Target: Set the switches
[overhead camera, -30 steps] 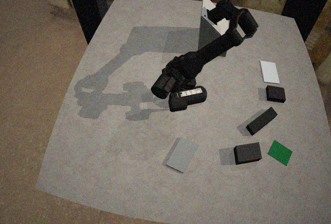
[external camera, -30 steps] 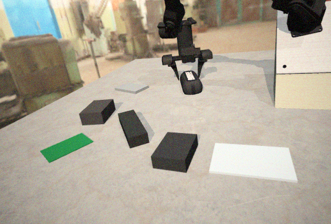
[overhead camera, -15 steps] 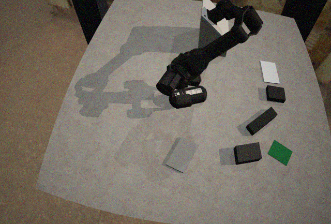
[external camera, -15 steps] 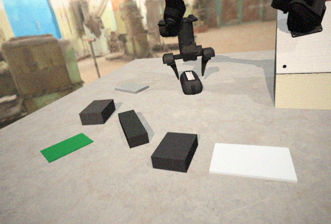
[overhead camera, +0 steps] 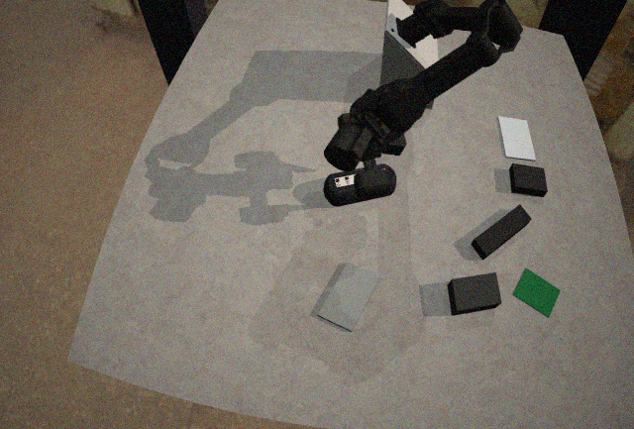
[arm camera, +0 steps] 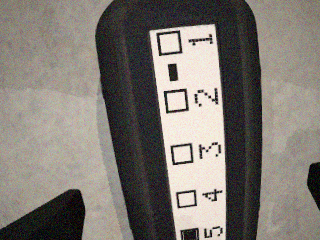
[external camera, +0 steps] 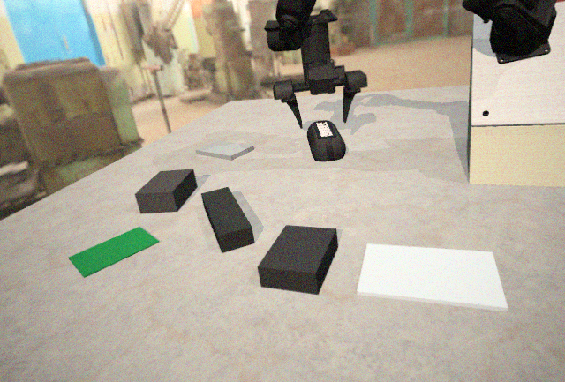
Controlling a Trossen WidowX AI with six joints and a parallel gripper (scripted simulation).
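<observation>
Wrist view: the spread tool (overhead camera: 369, 162) (external camera: 323, 125) (arm camera: 196, 190) flanks the dark, rounded controller unit (overhead camera: 375, 181) (external camera: 329, 147) (arm camera: 137, 150), label showing.

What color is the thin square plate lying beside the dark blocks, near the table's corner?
Green, showing best in the exterior view.

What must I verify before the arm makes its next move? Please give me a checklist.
1. End effector open: ok.
2. Unit free of the fingers: ok, they stand apart from its sides.
3. Label facing up: ok.
4. Squares 1 to 4 readable: ok, all empty; 5 is filled.
5. Square 6 readable: cannot tell, out of the wrist view.
6. Unit on its base: ok, underside down.
</observation>
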